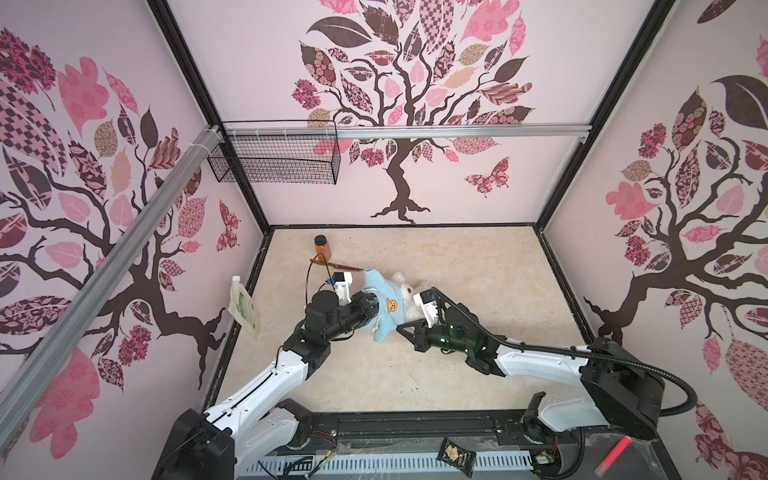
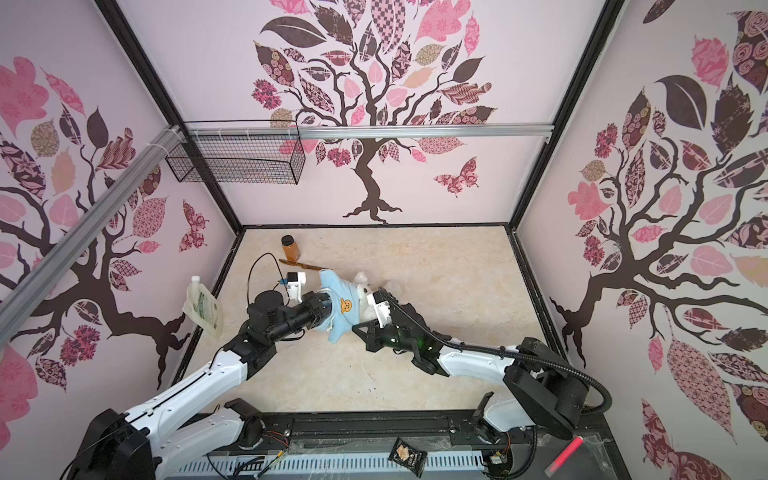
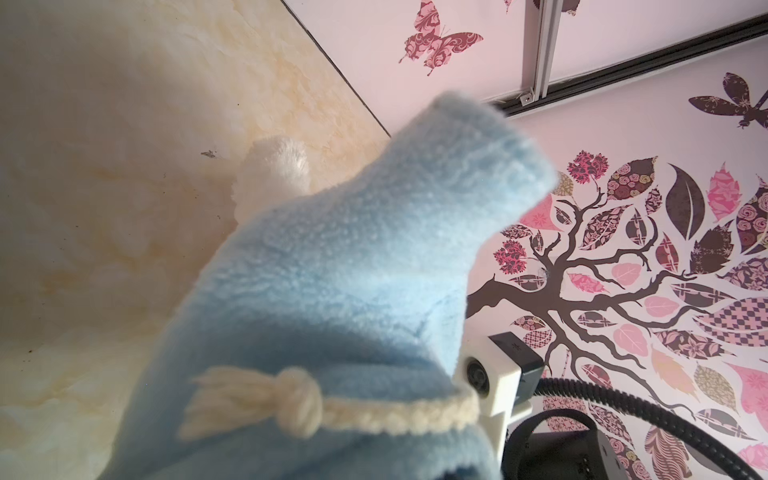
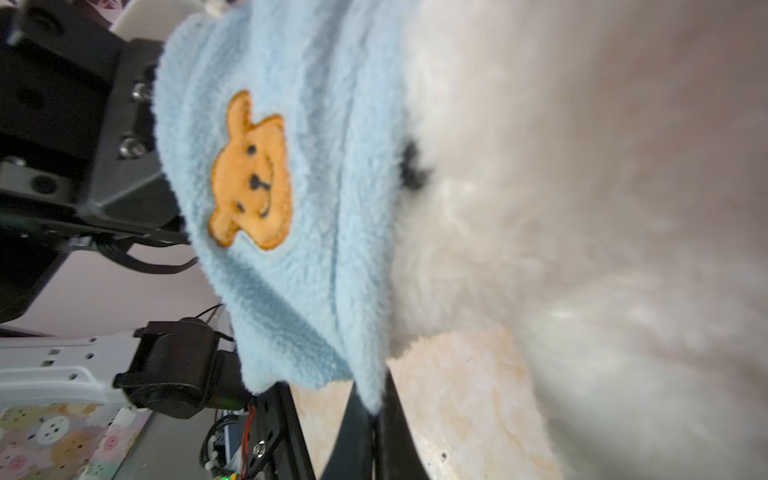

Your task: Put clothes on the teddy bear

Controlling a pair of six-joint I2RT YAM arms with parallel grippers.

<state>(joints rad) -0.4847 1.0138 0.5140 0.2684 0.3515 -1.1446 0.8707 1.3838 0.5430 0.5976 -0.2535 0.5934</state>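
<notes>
A brown jar point(image 1: 322, 247) with a dark lid stands at the far left of the desk point(image 1: 457, 270). A thin brown utensil point(image 1: 332, 264) lies just nearer. A black wire basket point(image 1: 276, 160) hangs on the far rail, and a pale pouch point(image 1: 243, 305) leans against the left wall. On the near ledge lie a black packet point(image 1: 456, 456) and a pink stick point(image 1: 614, 455).

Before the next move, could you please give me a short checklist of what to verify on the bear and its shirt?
1. Grip of the left claw on the blue shirt: ok, shut, with fabric bunched over it.
2. Grip of the right claw on the shirt's hem: ok, shut on the lower corner.
3. Head of the teddy bear through the shirt: cannot tell; its fur meets the shirt's edge and the rest is hidden.
4. Paws through the sleeves: not ok; the sleeve in the left wrist view looks empty.
5. The jar clear of the arms: ok, upright and apart, toward the back.
</notes>
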